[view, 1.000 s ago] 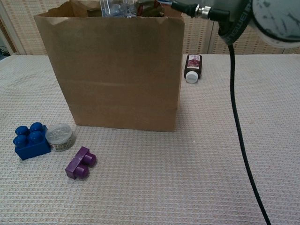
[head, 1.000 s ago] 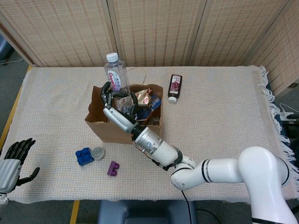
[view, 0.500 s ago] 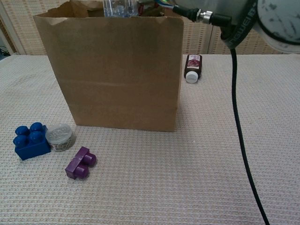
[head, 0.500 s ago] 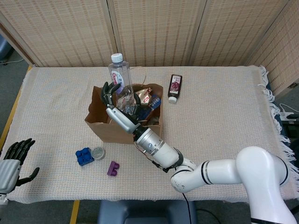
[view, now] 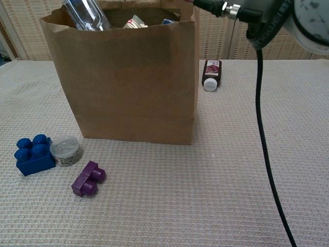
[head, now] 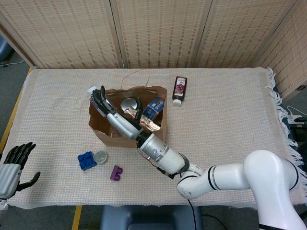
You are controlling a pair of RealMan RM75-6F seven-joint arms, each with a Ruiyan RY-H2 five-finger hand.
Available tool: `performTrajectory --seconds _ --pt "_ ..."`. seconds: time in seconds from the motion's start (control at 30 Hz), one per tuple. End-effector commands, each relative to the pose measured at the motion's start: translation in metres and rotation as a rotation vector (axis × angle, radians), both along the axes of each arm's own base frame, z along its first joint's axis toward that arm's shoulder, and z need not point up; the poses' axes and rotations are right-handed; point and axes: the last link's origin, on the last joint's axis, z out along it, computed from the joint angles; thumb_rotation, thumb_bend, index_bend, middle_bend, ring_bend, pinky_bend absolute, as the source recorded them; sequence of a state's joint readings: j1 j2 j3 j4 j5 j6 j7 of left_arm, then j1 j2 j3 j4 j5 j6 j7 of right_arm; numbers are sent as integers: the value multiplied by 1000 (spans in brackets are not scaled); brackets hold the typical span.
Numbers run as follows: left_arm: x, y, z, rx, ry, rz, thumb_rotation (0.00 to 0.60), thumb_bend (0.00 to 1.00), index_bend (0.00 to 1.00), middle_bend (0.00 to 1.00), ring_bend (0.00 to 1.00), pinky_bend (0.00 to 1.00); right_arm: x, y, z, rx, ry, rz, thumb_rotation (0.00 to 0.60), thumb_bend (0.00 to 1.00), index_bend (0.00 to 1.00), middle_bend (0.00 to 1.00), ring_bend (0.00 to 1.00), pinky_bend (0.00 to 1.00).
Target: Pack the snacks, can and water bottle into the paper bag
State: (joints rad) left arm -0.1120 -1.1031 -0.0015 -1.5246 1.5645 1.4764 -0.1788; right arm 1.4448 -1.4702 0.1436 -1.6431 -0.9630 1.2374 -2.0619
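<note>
The brown paper bag point(head: 111, 132) point(view: 128, 87) stands open on the table. The clear water bottle point(head: 92, 92) point(view: 85, 14) leans to the left in the bag's far left corner, its cap poking over the rim. A silver can point(head: 128, 103) and foil snack packs point(head: 152, 109) lie inside. My right hand point(head: 115, 117) reaches into the bag with its fingers spread; some lie along the bottle, and no grip shows. My left hand point(head: 12, 167) rests open at the table's front left edge, holding nothing.
A small dark bottle point(head: 179, 89) point(view: 211, 73) lies behind the bag to the right. In front of the bag sit a blue brick point(head: 87, 160) point(view: 34, 154), a round tin point(head: 100, 156) point(view: 65, 149) and a purple brick point(head: 116, 172) point(view: 88, 178). A black cable point(view: 262, 128) hangs at the right.
The water bottle stood upright in the bag, held by my right hand; it has tipped over to the left and sunk lower. The hand's fingers have spread and followed it leftward.
</note>
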Motion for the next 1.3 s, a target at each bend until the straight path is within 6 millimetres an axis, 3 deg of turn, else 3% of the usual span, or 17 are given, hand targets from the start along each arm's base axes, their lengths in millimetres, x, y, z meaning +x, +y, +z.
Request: performTrajectory --seconds 0.03,0.17,0.27,0.5,0.63,0.83,0.93,1.1,1.3 --pt "0 0 0 0 0 1 600 333 30 0 0 0 2 2 9 -6 -56 4 600 104 0 47 0 152" --pt "0 -1 0 1 1 3 600 333 30 0 0 0 -8 7 27 33 -233 -66 600 104 0 47 0 152" --pt "-1 -1 0 3 5 3 600 334 30 0 0 0 -31 16 43 126 -452 -185 600 104 0 47 0 152" --pt "-1 -2 0 10 29 4 600 334 30 0 0 0 -124 54 82 290 -716 -328 600 102 0 47 0 152" --pt "0 -2 -1 19 46 8 600 335 30 0 0 0 -194 83 98 346 -848 -485 600 92 0 47 0 153" --pt "2 -2 -3 28 62 13 600 334 29 0 0 0 -281 140 107 480 -1110 -761 600 49 0 27 0 152" --pt "2 -3 -3 33 74 14 600 334 29 0 0 0 -314 168 108 520 -1164 -805 598 33 0 1 0 152" --pt "2 -2 -4 47 94 19 600 333 25 0 0 0 -354 208 107 540 -1210 -793 568 31 0 0 0 152" --pt "3 -3 -5 60 108 25 600 333 25 0 0 0 -396 234 106 505 -1170 -819 565 32 0 0 0 124"
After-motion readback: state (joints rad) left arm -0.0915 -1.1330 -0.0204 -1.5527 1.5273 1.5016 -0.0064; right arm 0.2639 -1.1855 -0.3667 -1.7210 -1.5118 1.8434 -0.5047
